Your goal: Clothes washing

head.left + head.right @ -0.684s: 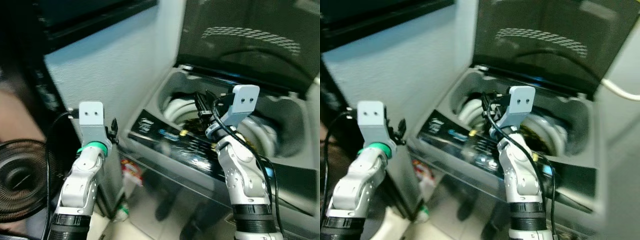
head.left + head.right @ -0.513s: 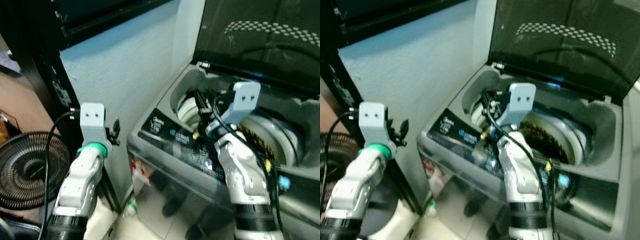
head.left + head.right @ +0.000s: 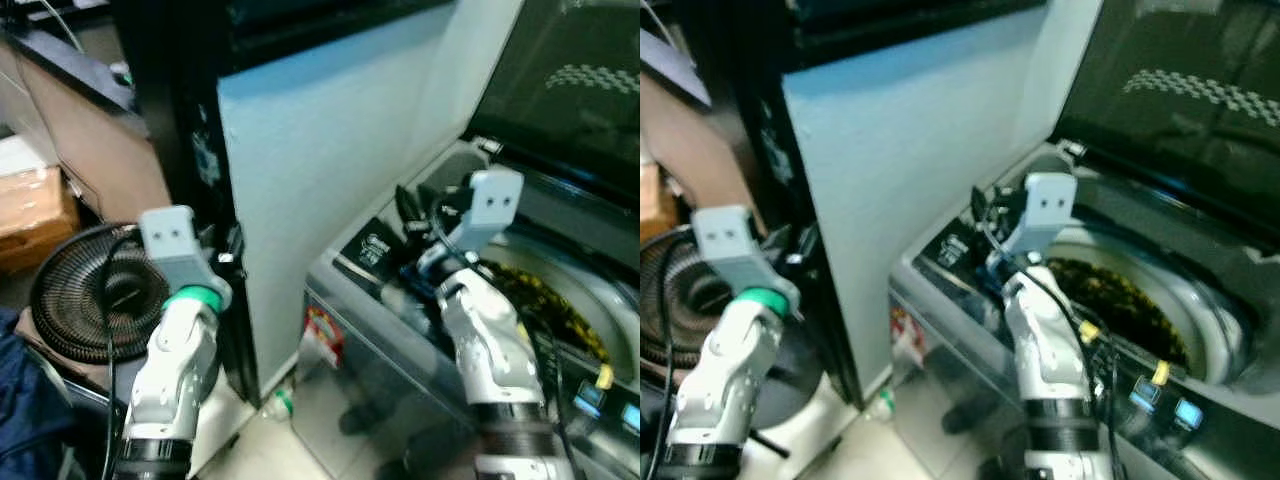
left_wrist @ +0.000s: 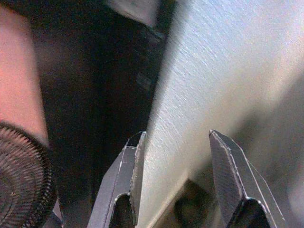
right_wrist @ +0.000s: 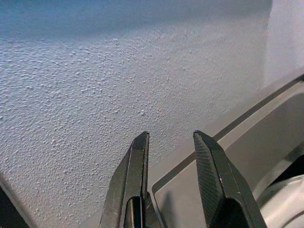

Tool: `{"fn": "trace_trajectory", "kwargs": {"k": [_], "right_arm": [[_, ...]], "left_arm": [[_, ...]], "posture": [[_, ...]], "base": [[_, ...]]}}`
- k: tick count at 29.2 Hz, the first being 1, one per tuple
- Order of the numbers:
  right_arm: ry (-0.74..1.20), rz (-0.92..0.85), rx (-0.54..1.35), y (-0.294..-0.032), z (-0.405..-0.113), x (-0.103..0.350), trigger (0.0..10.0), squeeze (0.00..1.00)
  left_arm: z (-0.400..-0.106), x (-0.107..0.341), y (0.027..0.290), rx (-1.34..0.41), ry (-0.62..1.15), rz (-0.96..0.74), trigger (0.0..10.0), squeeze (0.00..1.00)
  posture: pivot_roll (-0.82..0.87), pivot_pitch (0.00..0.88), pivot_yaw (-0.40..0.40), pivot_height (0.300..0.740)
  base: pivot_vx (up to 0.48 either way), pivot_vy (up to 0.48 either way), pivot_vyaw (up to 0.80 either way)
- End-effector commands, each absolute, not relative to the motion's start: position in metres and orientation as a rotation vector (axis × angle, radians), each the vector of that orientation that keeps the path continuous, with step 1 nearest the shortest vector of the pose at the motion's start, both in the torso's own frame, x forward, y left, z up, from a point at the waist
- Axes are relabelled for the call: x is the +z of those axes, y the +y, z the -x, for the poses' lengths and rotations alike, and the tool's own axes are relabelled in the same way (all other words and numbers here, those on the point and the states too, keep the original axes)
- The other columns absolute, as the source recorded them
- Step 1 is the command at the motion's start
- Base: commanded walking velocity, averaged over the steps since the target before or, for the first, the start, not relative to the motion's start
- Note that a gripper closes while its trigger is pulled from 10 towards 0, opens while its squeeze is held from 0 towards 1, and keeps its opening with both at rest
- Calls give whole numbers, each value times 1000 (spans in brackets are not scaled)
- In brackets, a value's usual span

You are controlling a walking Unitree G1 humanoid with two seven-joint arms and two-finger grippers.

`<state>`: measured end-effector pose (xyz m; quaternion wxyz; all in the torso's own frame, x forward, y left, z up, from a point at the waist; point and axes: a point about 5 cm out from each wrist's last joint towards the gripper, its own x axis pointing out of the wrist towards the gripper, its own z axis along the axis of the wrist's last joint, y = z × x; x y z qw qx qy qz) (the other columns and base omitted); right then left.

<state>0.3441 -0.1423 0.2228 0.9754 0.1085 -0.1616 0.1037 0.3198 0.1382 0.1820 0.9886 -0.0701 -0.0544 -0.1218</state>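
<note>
The top-loading washing machine (image 3: 400, 320) stands at the right with its dark lid (image 3: 580, 80) raised. Dark and yellow clothes (image 3: 1110, 295) lie in its drum. My right gripper (image 3: 410, 205) hovers over the washer's near left corner by the control panel (image 3: 375, 245); in the right wrist view the right gripper (image 5: 171, 137) is open and empty, facing the textured wall. My left gripper (image 3: 228, 252) is raised beside the black door frame (image 3: 190, 130); in the left wrist view the left gripper (image 4: 175, 142) is open with nothing in it.
A pale wall panel (image 3: 330, 150) stands between the door frame and the washer. A round black fan (image 3: 85, 300) lies at the left, a cardboard box (image 3: 35, 200) behind it, blue fabric (image 3: 25, 400) at the bottom left. A green-capped bottle (image 3: 280, 403) lies on the floor.
The camera has swung left, so the washer sits further right and more of the fan and box has come into view. Both arms hold much the same pose, grippers still open.
</note>
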Motion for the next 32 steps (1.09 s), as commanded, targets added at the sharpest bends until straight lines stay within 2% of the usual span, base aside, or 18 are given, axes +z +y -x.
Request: {"fn": "trace_trajectory", "kwargs": {"k": [1,6,9,12,15,18,19,21,23,26,32], "right_arm": [[-339,-237,186,-146,-345,225,10000,0],[-335,-238,185,-143,-348,222,10000,0],[-343,-230,202,-136,-352,226,10000,0],[-346,-233,195,-139,-354,227,10000,0],[-345,-232,190,-141,-355,227,10000,0],[-314,-303,189,-151,-360,221,10000,0],[-289,-418,232,-156,-361,216,10000,0],[-302,-734,440,-163,-355,209,10000,0],[-363,-878,579,-169,-344,208,10000,0],[-389,-889,636,-169,-337,208,10000,0],[-386,-828,816,-143,-319,212,10000,0]], "left_arm": [[-318,172,134,-307,-43,96,10000,0],[-317,168,144,-254,1,114,10000,0],[-317,160,158,-160,2,43,10000,0],[-322,158,156,-105,26,-26,10000,0],[-324,159,155,-118,33,-45,10000,0],[-324,165,148,-214,-9,-19,10000,0],[-323,168,146,-248,-30,5,10000,0],[-322,174,143,-287,-57,50,10000,0],[-321,177,143,-301,-67,69,10000,0],[-320,177,143,-301,-70,57,10000,0],[-317,175,143,-329,-71,36,10000,0]], "posture": [[73,59,-9,740],[74,31,-34,740],[65,20,-18,740],[71,6,-34,740],[63,6,-30,740],[61,7,-30,740],[61,7,-30,740],[54,8,-26,740],[60,10,-28,740],[59,10,-27,740],[56,15,-23,740]], "base": [[0,0,775],[0,0,775],[0,0,775],[0,0,775],[0,0,775],[0,0,775],[0,0,775],[0,0,772],[0,0,756],[0,0,744],[0,0,751]]}}
